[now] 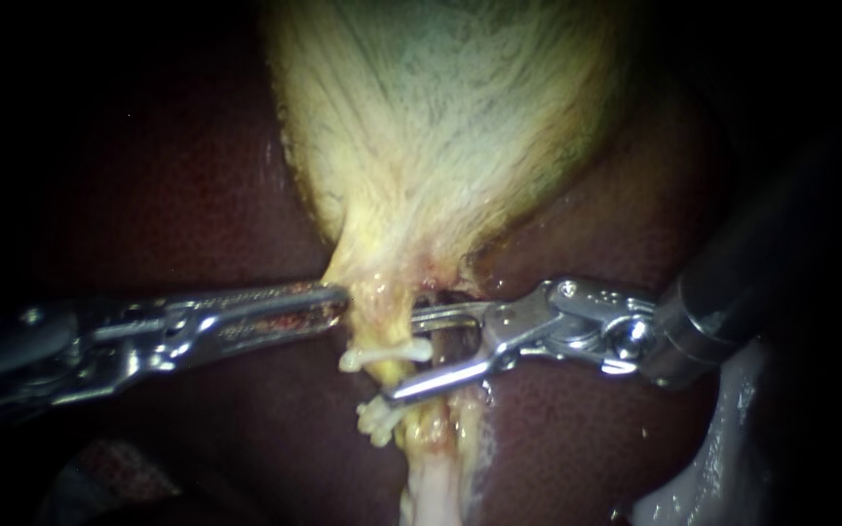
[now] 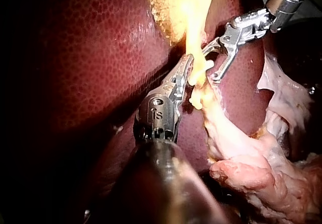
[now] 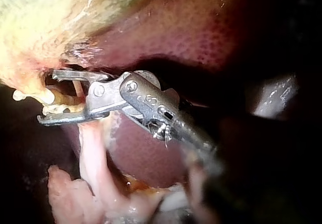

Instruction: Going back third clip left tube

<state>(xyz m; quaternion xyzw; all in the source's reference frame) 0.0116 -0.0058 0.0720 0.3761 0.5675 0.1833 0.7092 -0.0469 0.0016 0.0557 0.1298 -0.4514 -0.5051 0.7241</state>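
The yellow gallbladder (image 1: pixel 440 117) narrows to a neck that runs down into a pale tube (image 1: pixel 419 429). My left instrument (image 1: pixel 335 302) comes in from the left, jaws shut on the neck's left side. My right instrument (image 1: pixel 403 356) comes in from the right with jaws open, one above and one below a white clip (image 1: pixel 387 353) that crosses the tube. A second white clip (image 1: pixel 374 417) sits just below the lower jaw. In the right wrist view the open jaws (image 3: pixel 48 97) straddle the tube beside a clip (image 3: pixel 31 94). The left wrist view shows both instruments (image 2: pixel 187 65) at the neck.
Dark red liver (image 1: pixel 197 195) surrounds the gallbladder on both sides. Pale loose tissue (image 1: pixel 713 468) lies at the lower right, under the right shaft. More pink, ragged tissue (image 2: pixel 261 173) trails from the tube beside my left instrument's shaft.
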